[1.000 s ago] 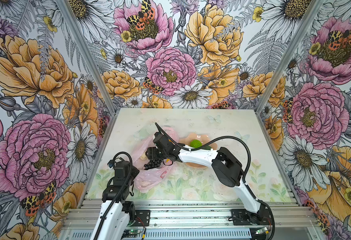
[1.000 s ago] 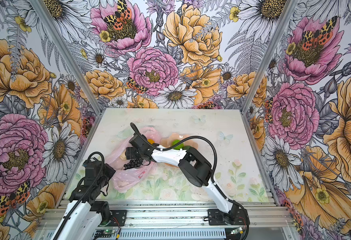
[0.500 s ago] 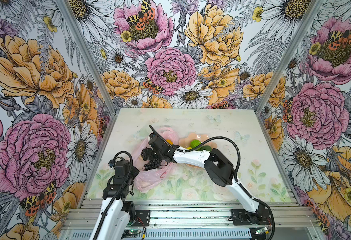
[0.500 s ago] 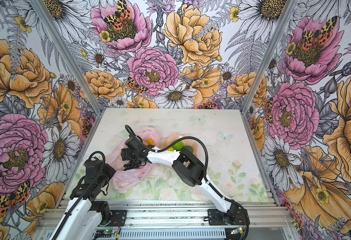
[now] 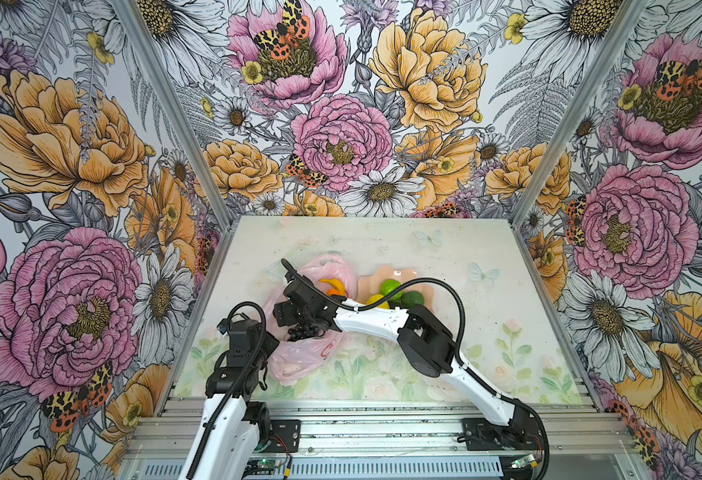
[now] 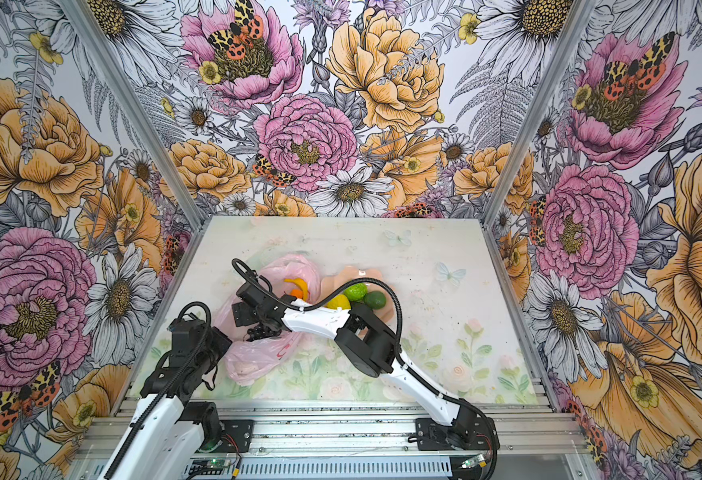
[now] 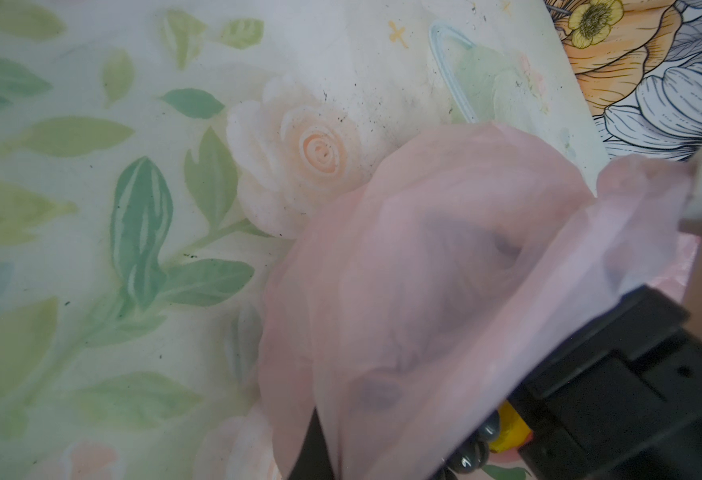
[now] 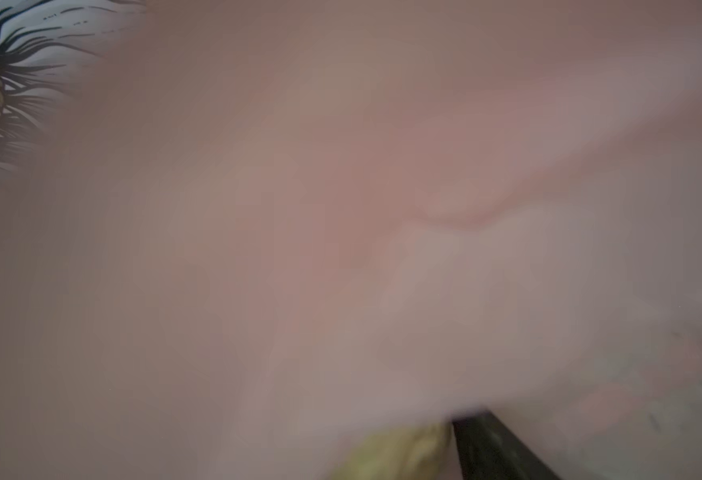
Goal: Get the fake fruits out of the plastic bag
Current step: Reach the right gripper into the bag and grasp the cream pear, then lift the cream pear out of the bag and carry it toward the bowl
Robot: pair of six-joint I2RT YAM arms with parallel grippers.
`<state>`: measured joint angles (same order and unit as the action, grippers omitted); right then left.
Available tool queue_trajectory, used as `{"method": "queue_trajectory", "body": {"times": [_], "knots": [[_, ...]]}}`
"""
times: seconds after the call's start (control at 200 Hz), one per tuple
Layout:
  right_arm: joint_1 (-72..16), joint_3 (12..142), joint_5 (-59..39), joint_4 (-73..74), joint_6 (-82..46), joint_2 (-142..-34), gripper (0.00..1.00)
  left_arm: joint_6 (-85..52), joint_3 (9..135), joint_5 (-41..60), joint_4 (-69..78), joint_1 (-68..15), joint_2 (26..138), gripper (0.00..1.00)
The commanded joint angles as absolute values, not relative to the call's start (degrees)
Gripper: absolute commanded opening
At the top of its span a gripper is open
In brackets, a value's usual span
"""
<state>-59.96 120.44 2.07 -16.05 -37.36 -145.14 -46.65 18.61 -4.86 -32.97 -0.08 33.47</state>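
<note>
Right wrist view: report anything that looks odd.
Blurred pink bag film fills nearly the whole picture, so the camera seems pressed into the bag. Only a yellowish lump, a dark edge and a corner of the flowered wallpaper show.

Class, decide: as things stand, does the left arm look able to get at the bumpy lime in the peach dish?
Probably not. The left gripper is shut on the near edge of the plastic bag, and the right arm lies stretched across between it and the lime in the dish.
</note>
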Motion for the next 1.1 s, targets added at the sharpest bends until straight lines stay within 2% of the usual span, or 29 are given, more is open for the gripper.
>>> {"method": "queue_trajectory", "body": {"times": [0.0, 0.13, 0.28, 0.565, 1.091], "knots": [[-59.6, 122.9, 3.7, -17.4, -36.4, -146.2, 0.82, -45.6, 17.9, -3.9, -31.7, 0.5, 33.0, 0.00], [-59.0, 122.2, 3.6, -17.7, -37.3, -145.3, 0.71, -45.6, 17.9, -3.9, -31.5, 0.5, 33.1, 0.00], [-58.8, 119.2, 4.4, -17.5, -36.5, -141.5, 0.67, -45.2, 17.9, -3.1, -30.6, 0.5, 34.0, 0.00], [-57.6, 112.0, 4.6, -15.9, -36.0, -133.6, 0.66, -42.5, 17.9, -0.8, -22.0, 0.5, 37.8, 0.00], [-53.8, 91.8, 1.8, -4.9, -36.2, -118.8, 0.65, -35.8, 20.4, 1.8, -5.1, 0.6, 54.3, 0.00]]}}
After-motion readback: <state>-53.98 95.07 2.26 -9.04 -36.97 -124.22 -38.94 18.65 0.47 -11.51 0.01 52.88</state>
